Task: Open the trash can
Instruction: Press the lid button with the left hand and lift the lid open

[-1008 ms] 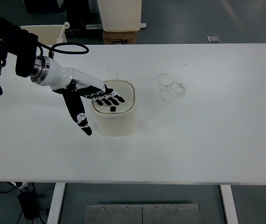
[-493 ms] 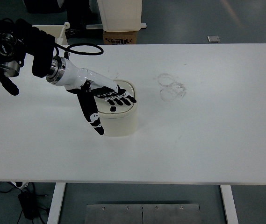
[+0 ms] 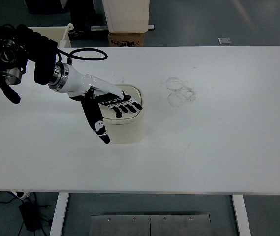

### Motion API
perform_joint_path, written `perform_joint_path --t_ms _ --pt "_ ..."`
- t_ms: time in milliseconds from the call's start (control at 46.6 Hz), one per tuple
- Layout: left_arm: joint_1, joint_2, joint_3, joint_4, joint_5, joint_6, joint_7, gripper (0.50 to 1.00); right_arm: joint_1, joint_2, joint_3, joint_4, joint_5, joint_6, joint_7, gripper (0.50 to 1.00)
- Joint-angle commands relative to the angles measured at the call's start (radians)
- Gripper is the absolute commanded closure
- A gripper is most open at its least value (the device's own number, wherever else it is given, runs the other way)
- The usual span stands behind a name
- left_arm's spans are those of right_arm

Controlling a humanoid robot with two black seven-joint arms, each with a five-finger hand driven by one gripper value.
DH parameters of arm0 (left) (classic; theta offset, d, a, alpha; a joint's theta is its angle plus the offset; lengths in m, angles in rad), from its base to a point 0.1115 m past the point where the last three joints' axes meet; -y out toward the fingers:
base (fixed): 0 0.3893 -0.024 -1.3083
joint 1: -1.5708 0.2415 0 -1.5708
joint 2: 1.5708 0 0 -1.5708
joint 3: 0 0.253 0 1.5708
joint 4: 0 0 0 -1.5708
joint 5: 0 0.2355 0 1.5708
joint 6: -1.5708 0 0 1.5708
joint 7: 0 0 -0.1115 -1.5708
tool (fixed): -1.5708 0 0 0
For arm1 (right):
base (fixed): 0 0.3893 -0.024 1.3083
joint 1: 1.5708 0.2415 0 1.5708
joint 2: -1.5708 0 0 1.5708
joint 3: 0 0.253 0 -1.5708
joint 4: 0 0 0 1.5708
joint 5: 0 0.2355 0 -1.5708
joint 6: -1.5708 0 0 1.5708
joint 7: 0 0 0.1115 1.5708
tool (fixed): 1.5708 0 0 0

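From my seat I see one arm (image 3: 26, 56) in the shot, coming in from the left edge near the top corner, black at the shoulder end with a metal cuff and a white forearm after it. One black cable (image 3: 83, 51) loops off it across the table (image 3: 218, 147).

The left hand (image 3: 105, 101) lies flat over the can (image 3: 122, 118), palm down. I count four fingers (image 3: 127, 106) stretched out and held close side by side, their tips resting on the lid (image 3: 134, 93) or just above it; I cannot tell from this steep angle whether they press it. The thumb (image 3: 96, 125) sticks out apart from them, pointing down past the can's left side toward the near edge of the table. The hand grips nothing.

There is one can, cream coloured with rounded corners, standing upright a little left of the table's middle. Its lid is down.

Right of the can, well apart from it, I count a small cluster of faint ring marks (image 3: 180, 91) on the white top, overlapping each other.

Beyond the far edge I see one cardboard box (image 3: 126, 39) on the floor with a white unit (image 3: 126, 14) above it, and one cream bin (image 3: 51, 35) at the far left corner.
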Motion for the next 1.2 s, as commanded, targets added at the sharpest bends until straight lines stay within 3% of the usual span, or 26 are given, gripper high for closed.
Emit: perform_joint_path --t_ms 0,751,987,1180 --pt "0.006 -0.002 0.000 0.000 0.000 0.000 -0.002 0.500 0.000 0.000 0.000 0.000 0.002 0.000 0.000 0.507" --pt "0.028 -0.003 0.000 -0.005 0.000 0.020 0.000 0.500 0.000 0.000 0.000 0.000 0.000 0.000 0.000 0.507" --pt "-0.044 0.011 -0.012 0.000 -0.017 0.026 -0.003 0.500 0.000 0.000 0.000 0.000 0.000 0.000 0.000 0.507" --pt "-0.040 0.029 -0.185 0.043 -0.038 0.018 -0.006 0.500 0.000 0.000 0.000 0.000 0.002 0.000 0.000 0.507"
